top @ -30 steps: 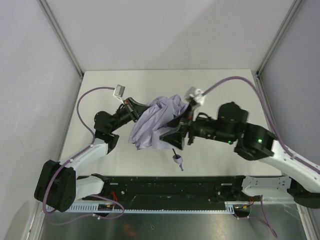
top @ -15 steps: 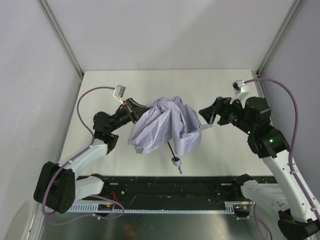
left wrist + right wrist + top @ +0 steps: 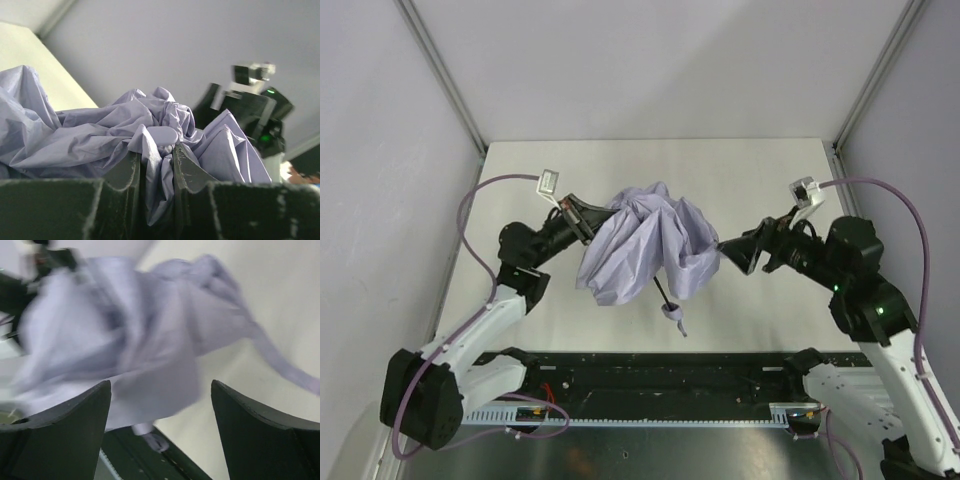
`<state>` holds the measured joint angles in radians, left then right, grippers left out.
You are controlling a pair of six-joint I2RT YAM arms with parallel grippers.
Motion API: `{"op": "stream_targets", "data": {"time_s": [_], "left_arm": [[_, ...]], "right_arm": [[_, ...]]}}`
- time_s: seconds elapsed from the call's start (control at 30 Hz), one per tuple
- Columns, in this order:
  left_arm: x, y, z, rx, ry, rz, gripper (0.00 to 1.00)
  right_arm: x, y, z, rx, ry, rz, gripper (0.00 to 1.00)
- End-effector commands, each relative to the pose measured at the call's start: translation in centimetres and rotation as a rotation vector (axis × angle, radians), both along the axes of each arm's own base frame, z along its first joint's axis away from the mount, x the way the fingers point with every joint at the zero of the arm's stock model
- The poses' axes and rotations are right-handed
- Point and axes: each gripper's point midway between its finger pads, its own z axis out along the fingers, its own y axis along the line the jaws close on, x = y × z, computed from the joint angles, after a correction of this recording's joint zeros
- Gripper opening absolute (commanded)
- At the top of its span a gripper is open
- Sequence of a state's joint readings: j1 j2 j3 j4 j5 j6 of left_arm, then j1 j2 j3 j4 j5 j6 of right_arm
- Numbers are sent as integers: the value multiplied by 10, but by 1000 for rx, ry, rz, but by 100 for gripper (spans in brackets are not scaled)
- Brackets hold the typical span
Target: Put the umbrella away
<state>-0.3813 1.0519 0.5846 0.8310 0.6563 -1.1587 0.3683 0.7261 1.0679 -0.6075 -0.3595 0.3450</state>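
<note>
**Pale bench, umbrella gathered but not yet wrapped**

Grey walls close in a white bench (image 3: 770,180) over which the umbrella (image 3: 645,245) hangs between the two grippers. Its canopy (image 3: 620,260) is crumpled and baggy rather than rolled. The left gripper (image 3: 586,211) is pinched narrow on a fold of cloth right at its tip. The right gripper (image 3: 728,252) stands wide and holds nothing, with the canopy's edge just ahead of it. The black shaft (image 3: 663,293) and small handle (image 3: 672,316) poke out of the cloth toward the arm bases.

I judge the job to be about midway. The umbrella looks collapsed, but the cloth is loose, nothing binds it, and no place to stow it is in sight.

The left wrist view confirms the grip: cloth is squeezed between the fingers (image 3: 129,175), which the overhead view only hints at. The right wrist view is blurred. It shows its fingers (image 3: 65,432) far apart with the cloth beyond them, and a thin strap (image 3: 280,357) trailing off to one side that is hard to make out from above. Only the overhead view shows both grippers, shaft and handle together.
</note>
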Motion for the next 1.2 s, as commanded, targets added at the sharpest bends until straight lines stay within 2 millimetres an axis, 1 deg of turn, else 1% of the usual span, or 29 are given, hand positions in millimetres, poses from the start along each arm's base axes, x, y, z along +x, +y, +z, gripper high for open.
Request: {"op": "stream_targets", "data": {"time_s": [0.0,0.07,0.13,0.2,0.23,0.3,0.37,0.43,0.53,0.6,0.67,0.8,0.93,1.03,1.13,1.17], "left_arm": [[21,23,35,62,-189,243,0],[25,27,36,86,-208,288,0],[29,31,36,102,-214,317,0],[31,32,37,114,-215,330,0],[31,32,37,116,-215,331,0],[29,31,40,114,-219,321,0],[26,29,43,113,-225,300,0],[23,27,43,114,-228,282,0],[18,26,43,109,-223,254,0],[14,24,43,104,-217,231,0],[9,23,45,99,-217,212,0],[2,23,47,91,-223,190,0],[-3,21,49,84,-221,165,0],[-5,21,51,80,-223,160,0],[-5,21,52,77,-220,155,0],[-5,21,52,76,-220,155,0]], "right_arm": [[-50,45,101,260,-277,268,84],[-65,60,123,325,-343,339,84],[-83,82,139,389,-366,451,79],[-105,113,143,421,-356,578,72],[-114,126,142,419,-357,617,69],[-115,149,126,345,-350,595,64],[-97,162,103,232,-333,491,57],[-74,163,78,132,-293,386,51],[-42,154,46,37,-205,281,40],[-26,146,32,-3,-161,238,35],[-17,140,25,-30,-149,216,32],[-15,136,24,-38,-149,218,31],[-12,135,13,-56,-106,213,32],[-18,135,13,-51,-101,241,42],[-25,126,18,-48,-108,245,50],[-30,123,19,-44,-114,265,53]]}}
